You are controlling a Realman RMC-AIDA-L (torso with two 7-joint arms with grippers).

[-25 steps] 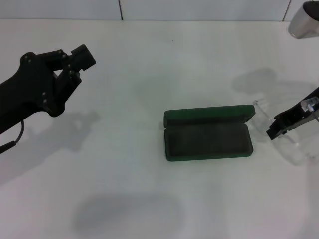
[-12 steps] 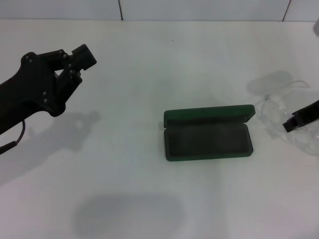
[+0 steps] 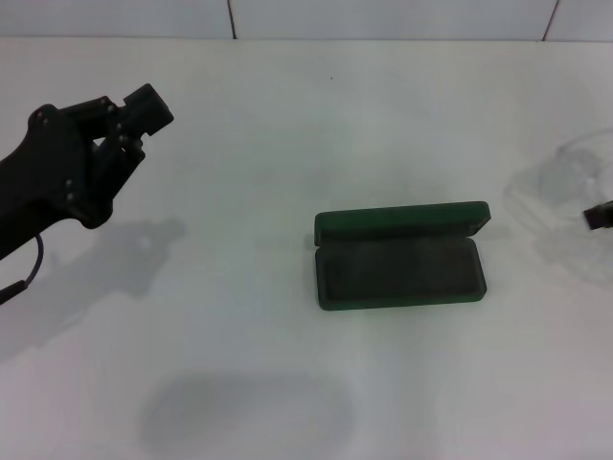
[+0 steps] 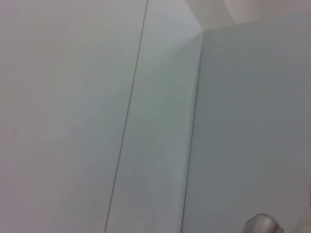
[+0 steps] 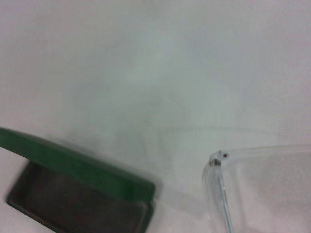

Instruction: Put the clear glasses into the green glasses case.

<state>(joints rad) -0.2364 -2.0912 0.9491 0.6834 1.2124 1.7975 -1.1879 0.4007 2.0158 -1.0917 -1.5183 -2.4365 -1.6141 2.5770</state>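
The green glasses case (image 3: 397,261) lies open in the middle of the white table, its lid standing up along the far side; it holds nothing. The right wrist view shows one end of the case (image 5: 80,162). The clear glasses (image 3: 575,171) hang at the far right edge of the head view, right of the case and apart from it. Their hinge and one thin arm (image 5: 219,165) show close in the right wrist view. My right gripper (image 3: 601,217) shows only as a dark tip at that edge, shut on the glasses. My left gripper (image 3: 146,107) hovers far left, away from both.
The white table (image 3: 287,144) ends at a tiled wall along the far side. Shadows fall left of and in front of the case. The left wrist view shows pale wall panels and a rounded metal thing at the bottom right.
My right gripper has moved right, almost out of the head view, and the clear glasses went with it, farther from the case. The left gripper shifted slightly left.
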